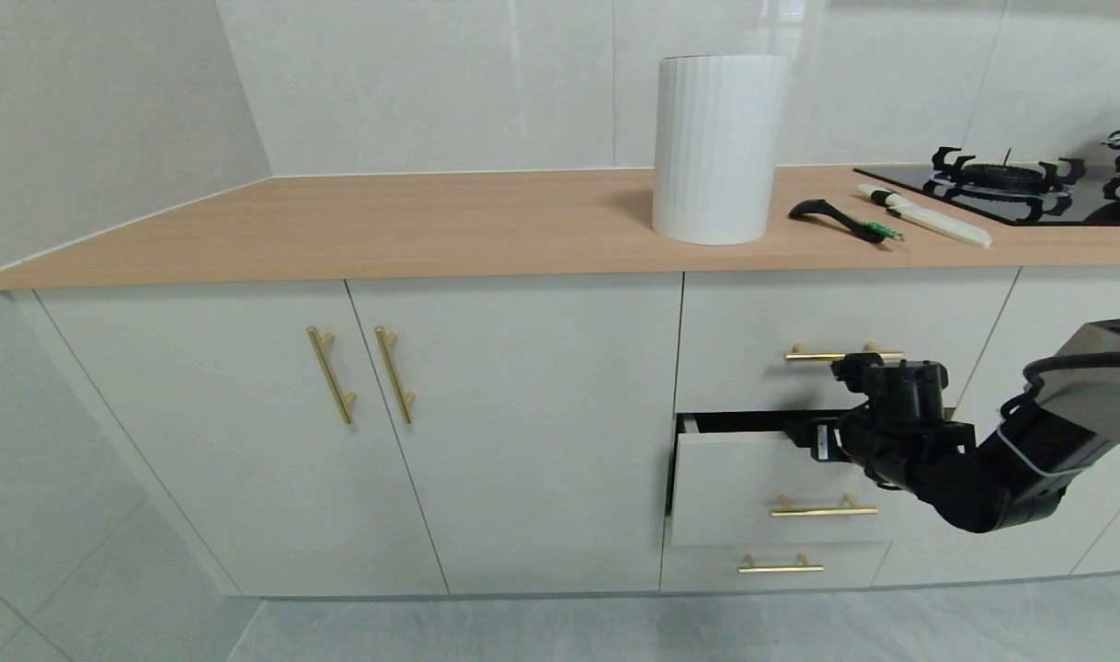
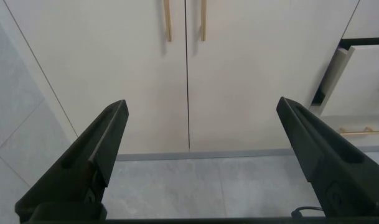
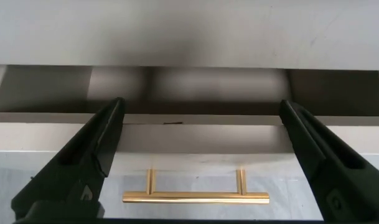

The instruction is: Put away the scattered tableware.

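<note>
On the wooden counter (image 1: pixel 385 225) a black-handled utensil with a green tip (image 1: pixel 843 220) lies next to a cream-coloured utensil (image 1: pixel 928 217), both right of a tall white ribbed holder (image 1: pixel 716 147). Below them the middle drawer (image 1: pixel 753 478) stands slightly pulled out. My right gripper (image 1: pixel 806 432) is at the top edge of that drawer's front, open. In the right wrist view the drawer front (image 3: pixel 189 140) and its dark gap lie between the wide-spread fingers (image 3: pixel 83 168) of the right gripper (image 3: pixel 198 165). My left gripper (image 2: pixel 201 162) is open and empty, low before the cabinet doors (image 2: pixel 177 81).
A black gas hob (image 1: pixel 1011 188) occupies the counter's far right. Two cabinet doors with gold handles (image 1: pixel 362 372) are shut at the left. Drawers above (image 1: pixel 840 354) and below (image 1: pixel 781 565) the pulled-out one are shut. Grey tiled floor (image 1: pixel 523 630) runs below.
</note>
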Tool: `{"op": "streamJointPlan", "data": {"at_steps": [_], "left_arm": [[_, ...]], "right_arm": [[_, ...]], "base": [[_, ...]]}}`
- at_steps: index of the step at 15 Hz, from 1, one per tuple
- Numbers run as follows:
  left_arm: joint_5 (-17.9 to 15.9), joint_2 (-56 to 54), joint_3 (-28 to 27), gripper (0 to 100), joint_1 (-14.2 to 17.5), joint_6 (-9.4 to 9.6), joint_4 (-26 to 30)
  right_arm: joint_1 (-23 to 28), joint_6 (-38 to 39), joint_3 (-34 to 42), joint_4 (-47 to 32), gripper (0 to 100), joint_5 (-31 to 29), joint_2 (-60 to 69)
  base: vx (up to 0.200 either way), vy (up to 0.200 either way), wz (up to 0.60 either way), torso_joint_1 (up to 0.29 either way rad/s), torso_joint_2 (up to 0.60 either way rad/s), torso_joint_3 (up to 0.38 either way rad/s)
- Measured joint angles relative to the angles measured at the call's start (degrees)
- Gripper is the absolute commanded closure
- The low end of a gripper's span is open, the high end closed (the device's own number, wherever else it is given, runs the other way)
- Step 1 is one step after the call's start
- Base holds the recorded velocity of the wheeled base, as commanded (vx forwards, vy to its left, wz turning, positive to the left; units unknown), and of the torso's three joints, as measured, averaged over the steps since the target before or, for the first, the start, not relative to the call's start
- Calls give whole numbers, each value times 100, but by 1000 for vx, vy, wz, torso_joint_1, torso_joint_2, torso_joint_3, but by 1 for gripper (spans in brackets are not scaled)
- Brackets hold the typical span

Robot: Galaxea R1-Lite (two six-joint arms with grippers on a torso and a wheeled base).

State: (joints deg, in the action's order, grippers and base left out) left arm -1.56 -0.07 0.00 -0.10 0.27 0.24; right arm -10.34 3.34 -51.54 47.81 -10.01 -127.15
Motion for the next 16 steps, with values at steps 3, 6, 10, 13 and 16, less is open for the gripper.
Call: {"op": "streamJointPlan", "data": {"at_steps": [3,6,10,13,16], "left_arm": [[-2,0,0,0,0,0,2],[-2,2,0,0,0,0,2],[0,5,0,0,2,0,2],[0,5,0,0,0,0,2],[-2,5,0,0,0,0,2]], "right_arm": [[0,-6,59,-297,0,18,105],[0,0,135,-816,0,62,367],[-95,10,489,-1224,0,60,818],[-193,65,918,-1413,0,57,1204],[-204,71,1473,-1517,0,62,1747]], "base": [[0,0,0,0,0,0],[0,0,0,0,0,0],[0,0,0,0,0,0],[0,0,0,0,0,0],[0,0,0,0,0,0]]}}
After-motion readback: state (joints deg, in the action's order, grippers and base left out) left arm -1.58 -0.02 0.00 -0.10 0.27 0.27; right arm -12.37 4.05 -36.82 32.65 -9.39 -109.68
